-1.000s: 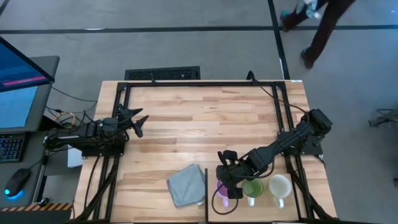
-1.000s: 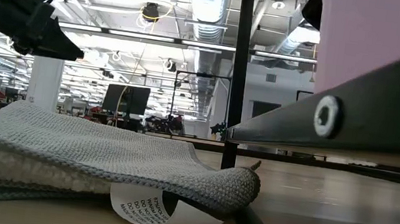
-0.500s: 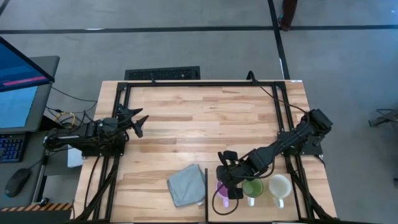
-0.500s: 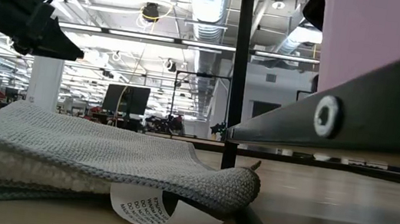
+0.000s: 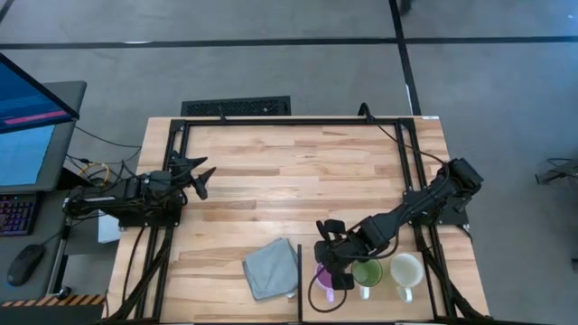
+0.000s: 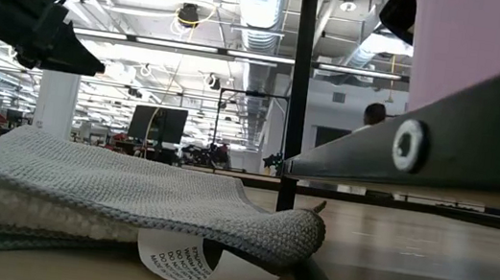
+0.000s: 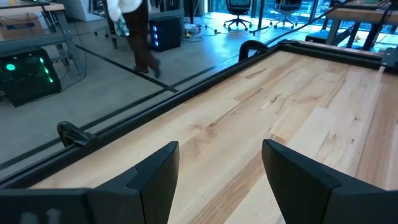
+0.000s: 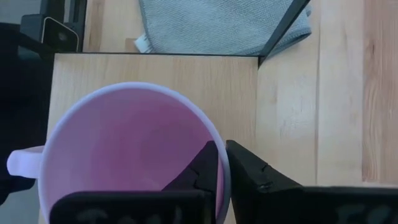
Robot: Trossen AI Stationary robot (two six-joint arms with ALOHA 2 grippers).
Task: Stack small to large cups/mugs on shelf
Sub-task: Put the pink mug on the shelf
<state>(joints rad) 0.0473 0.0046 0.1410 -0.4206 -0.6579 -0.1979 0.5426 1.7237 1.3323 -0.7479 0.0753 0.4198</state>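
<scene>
The lilac mug (image 5: 321,273) sits at the left end of a row near the table's near edge, beside the green mug (image 5: 367,273) and the cream mug (image 5: 406,271), on a pale shelf board (image 8: 155,68). My right gripper (image 8: 222,168) reaches in from the right and is shut on the lilac mug's wall. The mug's handle (image 8: 18,165) points away from the fingers. In the low view the lilac mug (image 6: 485,45) shows above a dark shelf rail (image 6: 444,137). My left gripper (image 5: 200,176) waits open at the table's left side. My right gripper holds the lilac mug by its rim wall (image 8: 208,129), on the side opposite the handle. One finger (image 8: 202,171) is inside the cup and the other finger (image 8: 252,174) outside, coming from above and pointing down. The mug stays upright; its base is hidden.
A grey cloth (image 5: 271,268) lies left of the mugs, with a paper tag (image 6: 200,259) under its edge. A thin black upright (image 6: 298,88) of the shelf frame stands between the cloth and the mugs. Bare wood (image 5: 298,181) spreads over the table's middle and far part.
The lilac mug and my right gripper have shifted slightly toward the table's right, toward the green mug. A person who walked past the table's far side has left the high view.
</scene>
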